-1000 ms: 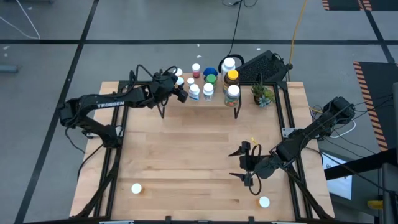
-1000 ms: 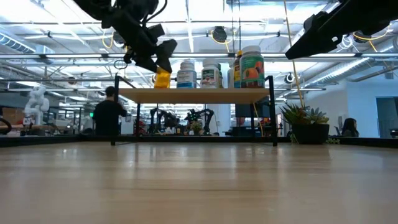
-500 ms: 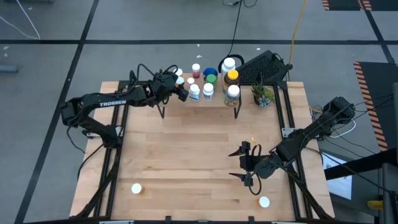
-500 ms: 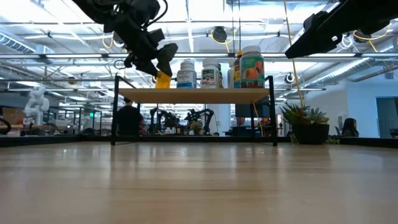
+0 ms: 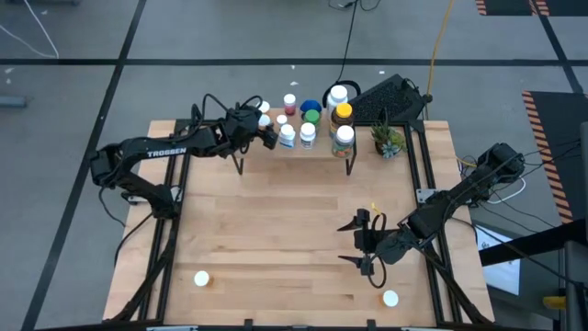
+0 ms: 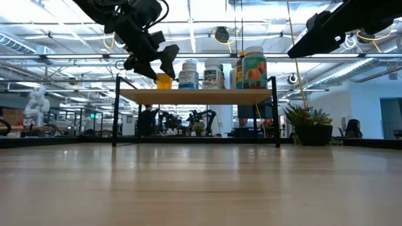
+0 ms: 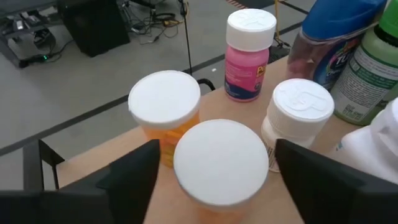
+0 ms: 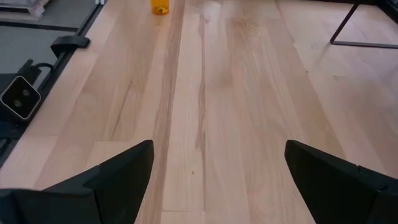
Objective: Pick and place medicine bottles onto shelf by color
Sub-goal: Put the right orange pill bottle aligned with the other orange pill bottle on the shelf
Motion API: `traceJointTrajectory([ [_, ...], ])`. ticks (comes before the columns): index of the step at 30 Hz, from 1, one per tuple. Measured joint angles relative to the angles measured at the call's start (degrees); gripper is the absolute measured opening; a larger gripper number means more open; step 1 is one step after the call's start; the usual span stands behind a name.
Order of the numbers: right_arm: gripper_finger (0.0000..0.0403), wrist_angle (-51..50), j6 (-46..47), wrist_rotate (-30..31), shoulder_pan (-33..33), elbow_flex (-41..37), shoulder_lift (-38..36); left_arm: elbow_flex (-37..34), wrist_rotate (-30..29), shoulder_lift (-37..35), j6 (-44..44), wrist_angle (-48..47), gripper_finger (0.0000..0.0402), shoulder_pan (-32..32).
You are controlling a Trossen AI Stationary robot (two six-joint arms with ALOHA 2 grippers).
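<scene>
Left end effector spread wide over an orange bottle standing at the shelf's left end beside a second orange one: placement step, next lift clear; right end effector, wide and empty, over mid-desk.

Left gripper raised at far-left, fingers spread; right gripper idle near-right, fingers apart

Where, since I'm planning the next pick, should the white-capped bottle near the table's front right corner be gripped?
It seems upright: the high view shows only the round cap of the white-capped bottle. Come straight down with the right end effector, open nearby, and pinch across the cap or the body just under it.
</scene>
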Motion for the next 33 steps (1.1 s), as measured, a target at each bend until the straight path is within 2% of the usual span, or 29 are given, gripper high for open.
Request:
traceJointTrajectory([
  [4, 0.0359, 1.0, 1.2, 0.0, 0.0, 0.0, 0.0, 0.0, 0.5, -1.3, 1.3, -1.3, 0.0381, -0.7],
  [7, 0.0359, 2.8, 2.3, 0.1, -0.1, 0.0, 0.9, 0.0, 1.2, -5.4, 1.5, -4.9, 0.0396, -2.5],
  [11, 0.0359, 10.6, -0.2, 0.0, -1.6, 0.0, 4.7, 0.1, 1.2, -12.9, 0.2, -13.6, 0.0382, -7.3],
  [15, 0.0359, 23.8, -5.7, -0.8, -3.4, 0.0, 11.7, 0.2, 1.3, -19.0, -6.0, -25.4, 0.0362, -15.3],
  [19, 0.0359, 43.4, -12.0, -8.4, -6.0, 0.1, 20.4, 0.2, 1.6, -21.4, -14.5, -37.5, 0.0342, -25.8],
  [22, 0.0359, 53.3, -14.3, -12.9, -7.9, 1.5, 27.2, 0.2, 5.5, -21.5, -22.0, -45.2, 0.0321, -33.7],
  [25, 0.0359, 53.8, -13.9, -15.3, -9.6, 5.1, 32.6, 0.1, 8.5, -20.8, -29.9, -50.4, 0.0297, -41.8],
  [28, 0.0359, 50.2, -13.8, -15.6, -10.4, 8.9, 36.8, 0.1, 8.9, -19.6, -36.3, -50.6, 0.0277, -49.1],
  [33, 0.0359, 35.1, -9.4, -15.6, -10.3, 12.4, 36.4, 0.1, 2.4, -14.8, -39.3, -43.1, 0.0254, -57.0],
])
